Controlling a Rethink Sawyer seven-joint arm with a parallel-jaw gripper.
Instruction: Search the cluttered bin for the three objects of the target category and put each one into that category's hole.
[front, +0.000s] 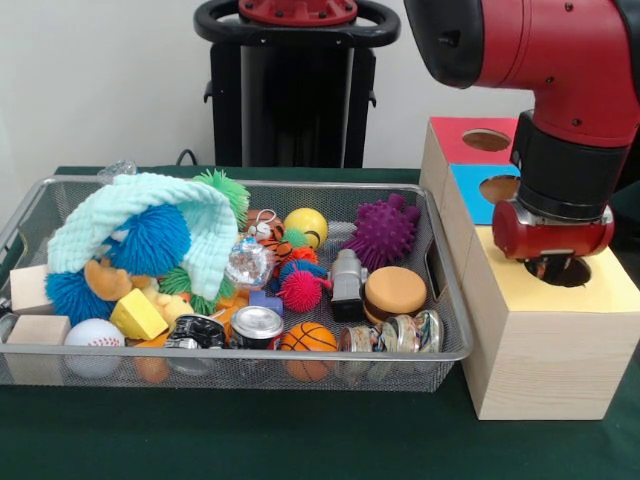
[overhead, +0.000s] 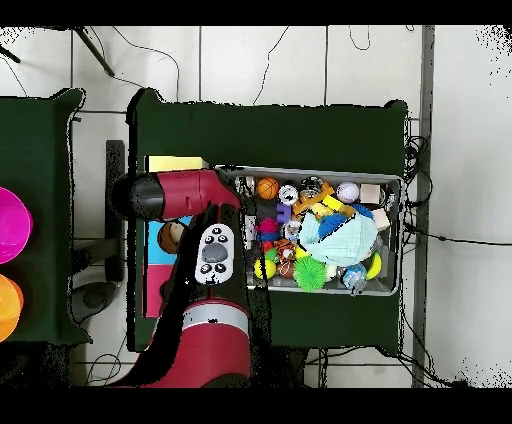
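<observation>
My gripper (front: 556, 264) hangs straight above the round dark hole (front: 580, 275) of the yellow-topped wooden box (front: 610, 295), its tip at the hole's mouth. I cannot tell whether it holds anything. In the overhead view the arm (overhead: 205, 255) covers the gripper and the hole; only the end of the yellow top (overhead: 175, 163) shows. The silver wire mesh bin (front: 250, 355) stands left of the boxes, full of toys; it also shows in the overhead view (overhead: 396, 240). No white polka-dot cloth piece shows in either view.
A mint-green cloth (front: 150, 205) lies draped over blue fuzzy balls at the bin's left. A purple spiky ball (front: 383, 232), balls, a can (front: 256, 326) and blocks fill the rest. The blue-topped box (front: 468, 186) and the red-topped box (front: 455, 140) stand behind the yellow one.
</observation>
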